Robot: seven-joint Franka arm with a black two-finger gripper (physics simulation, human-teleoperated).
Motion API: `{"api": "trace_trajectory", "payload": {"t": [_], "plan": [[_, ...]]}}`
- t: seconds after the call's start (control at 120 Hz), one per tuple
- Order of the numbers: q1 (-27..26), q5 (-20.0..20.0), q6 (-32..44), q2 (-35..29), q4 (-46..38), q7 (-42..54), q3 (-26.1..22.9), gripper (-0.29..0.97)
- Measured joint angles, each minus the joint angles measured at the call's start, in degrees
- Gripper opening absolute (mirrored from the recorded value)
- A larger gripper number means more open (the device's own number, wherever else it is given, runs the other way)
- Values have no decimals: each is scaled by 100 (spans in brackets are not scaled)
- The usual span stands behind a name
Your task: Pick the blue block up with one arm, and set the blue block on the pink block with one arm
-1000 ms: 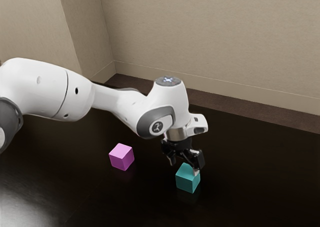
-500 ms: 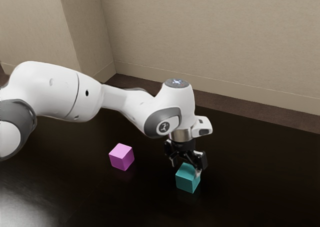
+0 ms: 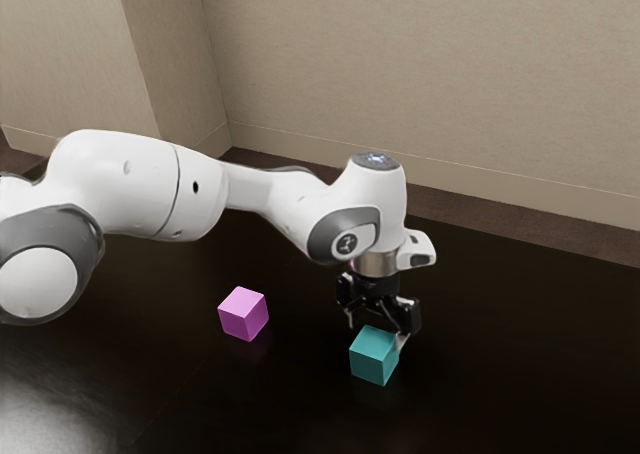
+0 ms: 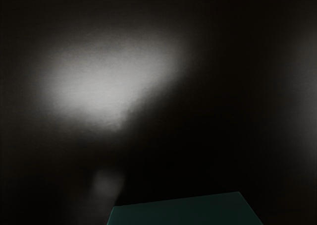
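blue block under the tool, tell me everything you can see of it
The small teal-blue cube looks plain, matte and solid, with sharp edges and no markings. It sits flat on the dark glossy table, one corner toward the camera, to the exterior view's right of the pink cube and apart from it. The open black two-finger tool hangs right over its top; whether the fingers touch it cannot be told.

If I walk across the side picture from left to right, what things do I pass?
The robot arm's big round joint → pink block → blue block.
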Motion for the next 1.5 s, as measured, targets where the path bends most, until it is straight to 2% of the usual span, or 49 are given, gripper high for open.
{"api": "trace_trajectory", "payload": {"t": [0.367, 0.7, 1.075, 1.25, 1.5], "plan": [[10, -20, -109, -26, -193, -72, -1, 68], [19, -62, -29, -262, -571, -115, -20, 62], [19, -76, 39, -403, -748, -127, -43, 44], [26, -99, 47, -483, -835, -133, -45, 41], [184, -99, 40, -942, -1190, -136, -45, 40]]}}
